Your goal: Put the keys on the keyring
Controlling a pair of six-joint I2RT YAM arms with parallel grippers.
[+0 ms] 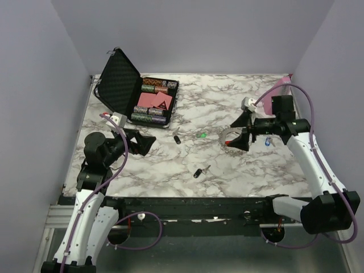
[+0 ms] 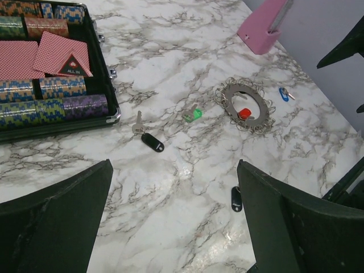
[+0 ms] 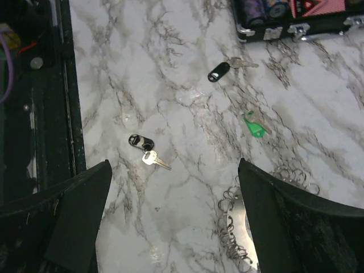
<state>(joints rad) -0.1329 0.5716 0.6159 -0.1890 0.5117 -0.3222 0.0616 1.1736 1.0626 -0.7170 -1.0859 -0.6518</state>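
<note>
On the marble table (image 1: 227,96), beside the open chip case (image 1: 122,79), the left gripper (image 1: 145,142) and the right gripper (image 1: 238,132) hover with fingers spread wide and empty, the keyring (image 2: 227,99) lies flat just beneath the right one with a red key (image 2: 244,113) inside its loop, and a green key (image 2: 193,115), a blue key (image 2: 283,94) and two black keys (image 2: 152,142) lie loose nearby.

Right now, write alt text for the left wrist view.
Beyond the open left gripper, a chain keyring with a red key lies on marble; a green key, a blue key and two black keys lie nearby. A poker-chip case sits left.
</note>
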